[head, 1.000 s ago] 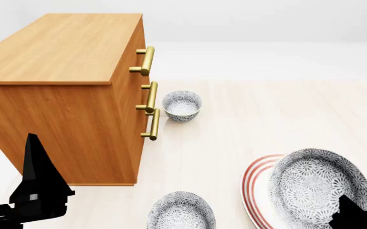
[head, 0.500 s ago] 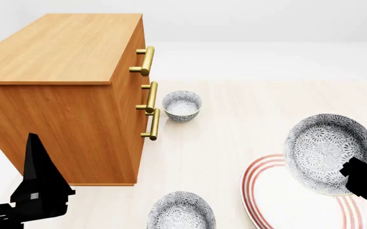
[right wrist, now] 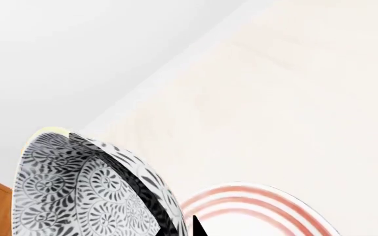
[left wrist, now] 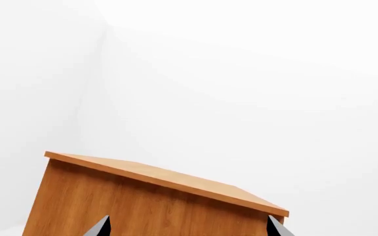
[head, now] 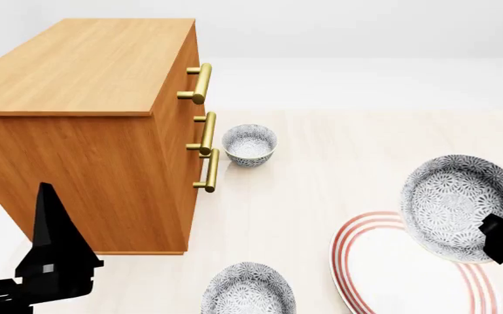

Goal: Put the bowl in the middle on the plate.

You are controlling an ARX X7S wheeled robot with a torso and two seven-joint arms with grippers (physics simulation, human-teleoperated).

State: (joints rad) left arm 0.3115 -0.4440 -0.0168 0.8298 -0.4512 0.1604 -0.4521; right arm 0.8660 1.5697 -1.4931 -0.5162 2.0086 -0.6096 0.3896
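The bowl hangs tilted in the air over the far right part of the plate, and my right gripper is shut on its near rim. In the right wrist view the bowl fills the lower corner. Its wall sits between the two fingers of the right gripper, with the plate's red rings below. My left gripper stands open at the near left beside the cabinet. In the left wrist view the left gripper holds nothing.
A tall wooden cabinet with brass handles fills the left side. A second patterned bowl stands by its handles. A third patterned bowl sits at the near edge, left of the plate.
My right gripper has carried the bowl to the right and farther back, uncovering most of the plate. The left arm and the other bowls have not moved.
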